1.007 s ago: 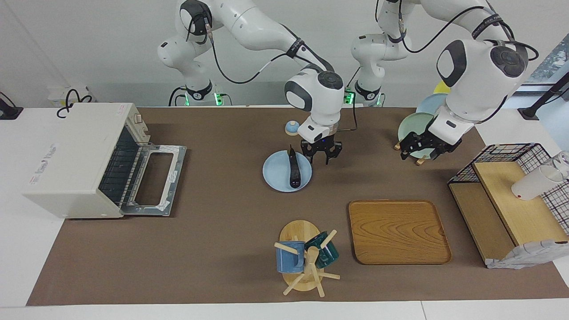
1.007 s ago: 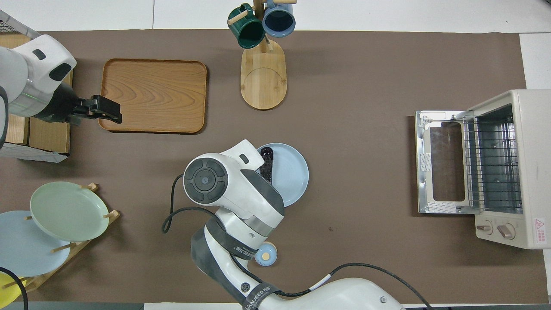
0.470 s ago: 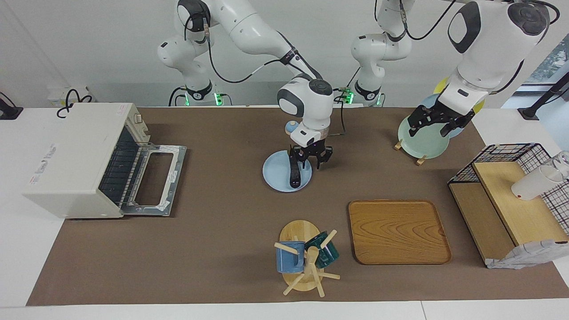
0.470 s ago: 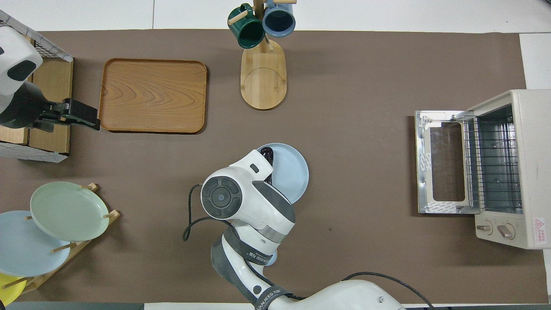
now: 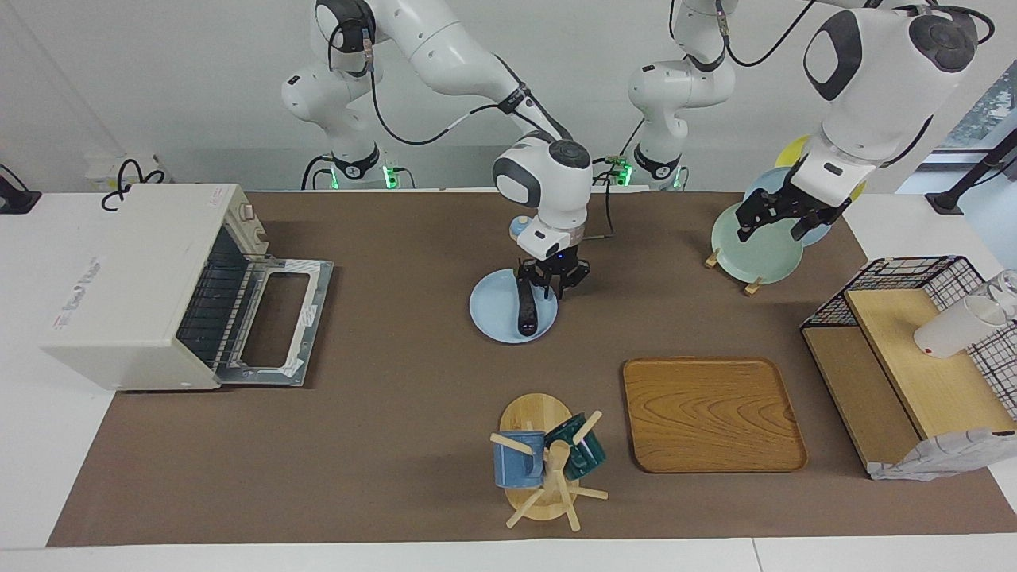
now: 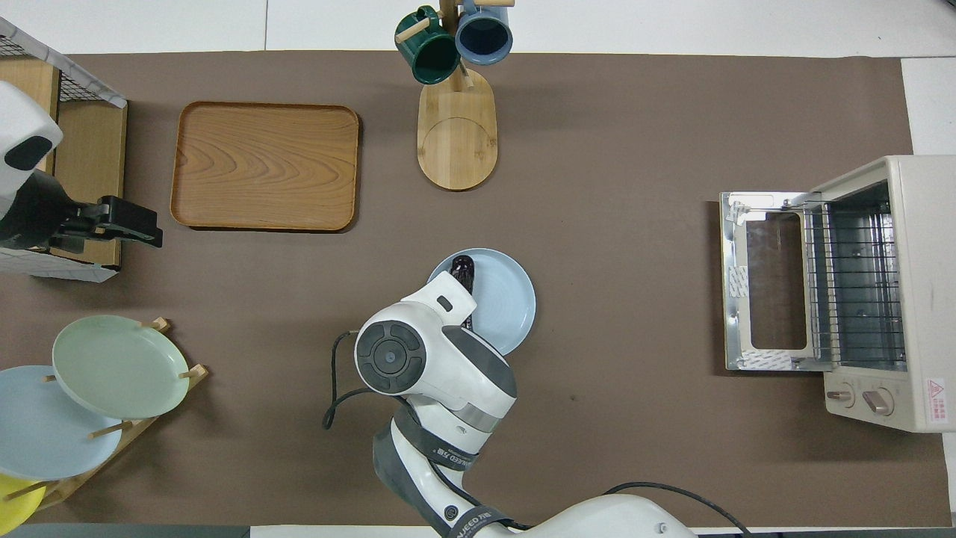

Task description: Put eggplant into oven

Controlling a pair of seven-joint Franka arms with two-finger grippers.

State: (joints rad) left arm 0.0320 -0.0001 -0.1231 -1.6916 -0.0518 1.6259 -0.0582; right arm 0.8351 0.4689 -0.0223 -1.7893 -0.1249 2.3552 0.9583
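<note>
The dark purple eggplant [image 5: 525, 311] lies on a light blue plate [image 5: 493, 314] in the middle of the table; in the overhead view only the eggplant's end [image 6: 463, 267] shows past the right arm's wrist. My right gripper [image 5: 550, 287] is low over the plate, at the eggplant's end nearer the robots. Whether it touches the eggplant is unclear. The white oven [image 5: 131, 278] stands at the right arm's end of the table, its door [image 5: 274, 318] folded down flat and its wire rack [image 6: 855, 288] showing. My left gripper [image 5: 772, 229] hangs open and holds nothing, near the plate rack.
A wooden tray [image 5: 711, 413] and a mug tree [image 5: 544, 465] with a blue and a green mug lie farther from the robots than the plate. A rack with a green plate [image 5: 755, 246], a wire basket [image 5: 914, 274] and a small blue lidded pot [image 5: 520, 228] also stand here.
My right gripper came down toward the eggplant on the plate and its jaws narrowed. My left arm rose and drew back a little.
</note>
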